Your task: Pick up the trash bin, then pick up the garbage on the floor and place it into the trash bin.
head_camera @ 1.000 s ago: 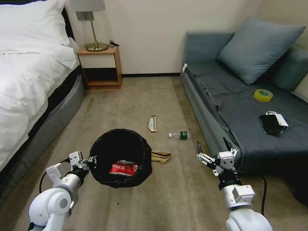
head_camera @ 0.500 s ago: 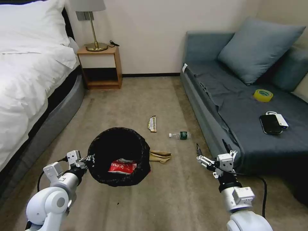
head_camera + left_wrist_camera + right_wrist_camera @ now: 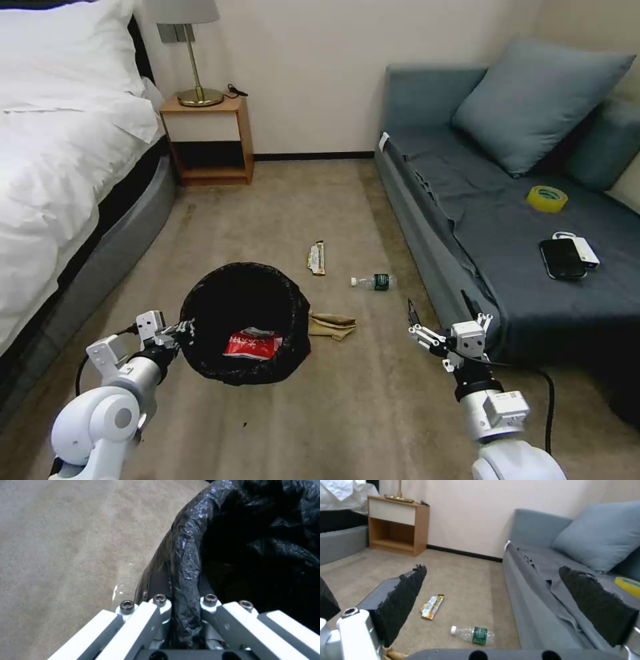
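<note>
Holding: left tool (image 3: 175, 331) pinches round black-bagged trash bin (image 3: 243, 323) rim; keep it level.
Waiting: right tool (image 3: 441, 319) wide open, empty.

The left end effector (image 3: 181, 331) grips the near-left rim of the trash bin (image 3: 244, 323); a red-white snack wrapper (image 3: 252, 345) lies inside. On the floor (image 3: 373, 413), a crumpled brown paper bag (image 3: 333, 325) sits just beside the bin, with the clear bottle (image 3: 374, 282) and bar wrapper (image 3: 317, 257) farther off. The right end effector (image 3: 443, 315) hovers near the sofa (image 3: 507, 253), fingers apparently spread.
</note>
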### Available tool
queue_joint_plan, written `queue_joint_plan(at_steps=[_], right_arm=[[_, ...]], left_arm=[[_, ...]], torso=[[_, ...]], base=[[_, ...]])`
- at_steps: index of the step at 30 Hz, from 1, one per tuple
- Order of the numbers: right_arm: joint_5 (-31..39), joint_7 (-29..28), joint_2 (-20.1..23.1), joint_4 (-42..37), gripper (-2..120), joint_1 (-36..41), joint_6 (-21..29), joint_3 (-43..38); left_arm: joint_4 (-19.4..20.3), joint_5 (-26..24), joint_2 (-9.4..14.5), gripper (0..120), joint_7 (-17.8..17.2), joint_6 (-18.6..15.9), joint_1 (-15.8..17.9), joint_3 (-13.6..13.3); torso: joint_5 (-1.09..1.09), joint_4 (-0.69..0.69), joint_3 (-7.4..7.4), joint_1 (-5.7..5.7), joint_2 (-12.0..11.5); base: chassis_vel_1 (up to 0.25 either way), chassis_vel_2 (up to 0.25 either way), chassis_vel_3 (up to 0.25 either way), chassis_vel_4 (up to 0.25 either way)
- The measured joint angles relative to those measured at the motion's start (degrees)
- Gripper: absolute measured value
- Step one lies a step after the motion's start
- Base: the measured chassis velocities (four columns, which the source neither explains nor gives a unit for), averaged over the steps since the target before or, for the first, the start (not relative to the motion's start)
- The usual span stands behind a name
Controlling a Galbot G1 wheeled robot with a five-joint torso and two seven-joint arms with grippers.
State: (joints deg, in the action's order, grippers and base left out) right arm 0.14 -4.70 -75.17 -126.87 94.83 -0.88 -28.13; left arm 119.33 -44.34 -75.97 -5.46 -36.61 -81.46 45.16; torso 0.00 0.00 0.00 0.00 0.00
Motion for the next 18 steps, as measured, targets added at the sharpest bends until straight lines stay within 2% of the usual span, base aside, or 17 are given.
queue_joint_plan(at_steps=[12, 18], right_arm=[[-0.3, 0.3, 0.1, 0.1, 100, 0.1, -0.3, 0.3], [-0.3, 0.5, 0.1, 0.1, 100, 0.3, -0.5, 0.3]], left_arm=[[0.1, -0.1, -0.1, 4, -0.1, 0.0, 0.0, 0.4], [0.1, -0.2, -0.1, 4, -0.1, 0.0, 0.0, 0.7]], torso=[[0.00, 0.00, 0.01, 0.00, 0.0], [0.00, 0.00, 0.01, 0.00, 0.0]], base=[[-0.095, 0.085, 0.080, -0.091], [-0.064, 0.065, 0.065, -0.040]])
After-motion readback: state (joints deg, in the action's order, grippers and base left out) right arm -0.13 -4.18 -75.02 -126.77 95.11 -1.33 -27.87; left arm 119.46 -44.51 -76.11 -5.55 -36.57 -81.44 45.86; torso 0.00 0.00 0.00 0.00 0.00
